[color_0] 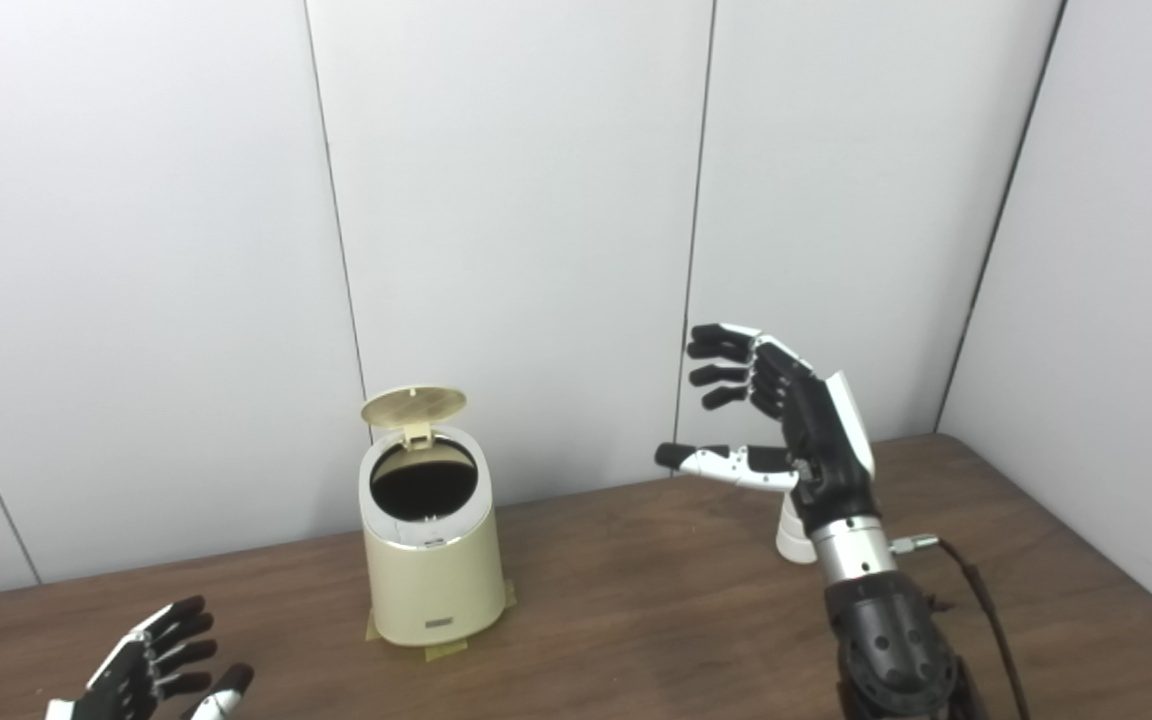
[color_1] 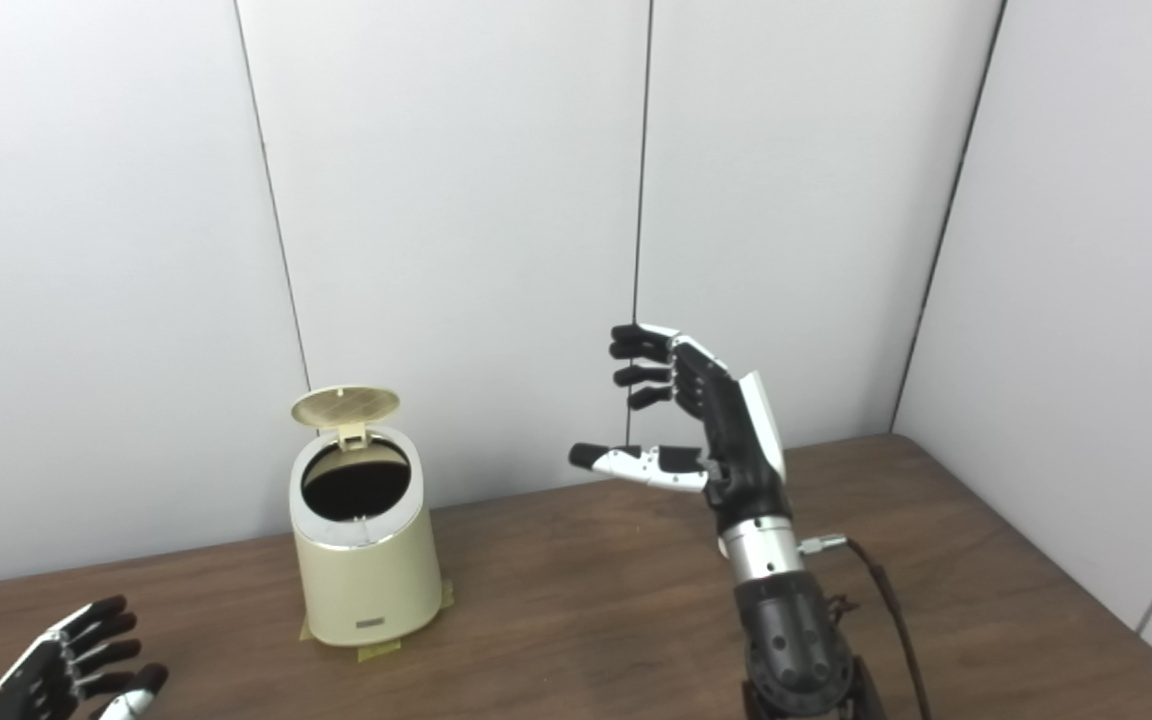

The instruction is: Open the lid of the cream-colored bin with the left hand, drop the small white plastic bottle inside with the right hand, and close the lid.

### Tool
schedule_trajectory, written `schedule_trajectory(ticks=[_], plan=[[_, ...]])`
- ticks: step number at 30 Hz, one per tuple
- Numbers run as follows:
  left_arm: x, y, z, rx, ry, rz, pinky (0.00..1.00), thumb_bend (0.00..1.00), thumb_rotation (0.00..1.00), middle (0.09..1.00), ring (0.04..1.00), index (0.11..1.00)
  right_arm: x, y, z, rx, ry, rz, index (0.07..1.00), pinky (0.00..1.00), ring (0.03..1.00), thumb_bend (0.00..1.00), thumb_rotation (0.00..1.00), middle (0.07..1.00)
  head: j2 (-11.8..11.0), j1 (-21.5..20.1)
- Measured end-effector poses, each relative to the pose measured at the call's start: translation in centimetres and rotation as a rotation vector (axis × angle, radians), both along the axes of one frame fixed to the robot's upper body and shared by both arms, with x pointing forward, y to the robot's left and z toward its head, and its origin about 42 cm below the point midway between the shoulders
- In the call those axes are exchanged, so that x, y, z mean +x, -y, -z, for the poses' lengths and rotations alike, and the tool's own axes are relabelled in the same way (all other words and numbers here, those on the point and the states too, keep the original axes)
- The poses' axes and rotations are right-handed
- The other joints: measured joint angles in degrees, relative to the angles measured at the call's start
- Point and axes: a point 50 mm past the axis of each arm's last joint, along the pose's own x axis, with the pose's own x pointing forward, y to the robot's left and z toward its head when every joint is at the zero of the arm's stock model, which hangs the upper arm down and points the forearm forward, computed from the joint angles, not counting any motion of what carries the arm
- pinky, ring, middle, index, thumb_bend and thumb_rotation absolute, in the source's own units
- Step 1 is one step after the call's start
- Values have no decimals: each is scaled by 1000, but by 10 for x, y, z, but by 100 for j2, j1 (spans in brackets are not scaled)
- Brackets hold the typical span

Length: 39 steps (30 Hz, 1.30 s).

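- A cream-colored bin [color_0: 433, 560] stands upright on a dark brown wooden table [color_0: 636, 600], left of centre and near the table's back edge.
- The bin's round lid [color_0: 413, 405] is flipped up on its rear hinge, standing above the back of the rim, so the dark inside of the bin is open to view from above.
- Bits of yellowish tape [color_0: 444, 650] show under the bin's base, against the tabletop.
- The right hand [color_0: 786, 420] is raised above the table, to the right of the bin and well apart from it. Its fingers [color_0: 721, 350] point toward the bin and are spread, the thumb [color_0: 706, 460] stretched out below them with a wide gap between. It holds nothing.
- A small white plastic bottle [color_0: 792, 532] stands on the table just behind the right wrist. Only its lower part shows in the left eye view; in the right eye view the arm hides it completely. The hand does not touch it.
- A dark cable [color_0: 981, 600] runs from a connector at the right wrist down along the forearm.
- The left hand [color_0: 151, 672] sits low at the bottom left corner, near the table's front edge, well apart from the bin. Its fingers are loosely spread and it holds nothing.
- Pale grey wall panels [color_0: 516, 220] rise behind the table.
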Motion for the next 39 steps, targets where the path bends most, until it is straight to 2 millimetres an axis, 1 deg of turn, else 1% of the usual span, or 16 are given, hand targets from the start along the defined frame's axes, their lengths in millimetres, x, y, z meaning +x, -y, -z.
schedule_trajectory(ticks=[2,3,6,7,9,11,13,16,20,22,25,28,31,35,37,39], plan=[[0,-5,-1,13,-2,-2,631,655,244,783,735,809,-4,20,-19,10,22,86,707,567,658,702,128,712,9,-97],[0,-6,-1,18,-4,-1,630,652,240,785,736,808,-5,27,-30,12,50,118,706,584,663,709,111,716,9,-123],[1,-2,-1,11,-8,28,649,623,215,787,743,808,-4,42,-57,-23,90,160,728,599,674,744,122,735,26,-229],[1,0,-1,6,-9,36,665,618,213,786,748,806,-4,47,-62,-39,87,168,741,632,698,754,140,751,35,-238],[1,1,-1,-4,-9,39,651,604,209,790,748,811,-2,56,-62,-52,42,183,768,684,744,746,162,781,35,-255],[1,-1,-1,-14,-7,37,645,599,197,791,746,810,1,66,-52,-44,-41,196,798,715,779,749,178,817,44,-264],[1,-2,-1,-20,-6,40,660,583,185,795,752,814,0,75,-40,-44,-119,209,811,709,776,760,171,822,53,-282],[1,-4,-1,-14,-5,40,644,560,188,793,745,814,2,83,-24,-28,-205,210,817,731,791,746,159,825,61,-299],[1,-3,-2,-16,-4,44,637,575,190,787,742,810,5,93,-14,-32,-281,206,834,728,806,739,103,844,70,-273],[0,-3,-2,-17,-4,44,639,577,191,788,744,809,8,98,-8,-29,-314,200,822,690,798,745,98,843,70,-273],[0,-3,-2,-17,-1,47,629,570,175,778,732,804,13,99,7,-26,-372,189,834,713,814,735,128,853,88,-282],[0,-3,-3,-16,0,47,626,590,198,769,725,797,14,97,22,-39,-424,178,838,745,827,727,134,853,114,-290],[0,-2,-7,-7,12,50,644,588,209,773,733,799,18,100,33,-31,-470,180,833,704,808,754,152,845,114,-291],[-1,0,-13,-2,32,54,636,574,181,772,729,804,21,103,45,-20,-507,179,825,653,756,763,135,817,123,-291],[-1,0,-13,-1,31,55,638,577,179,770,727,804,23,103,52,-22,-527,172,820,653,753,767,136,812,132,-291],[-1,0,-13,-2,31,55,632,562,149,775,730,803,24,104,57,-20,-543,169,818,670,765,775,124,825,132,-291]])
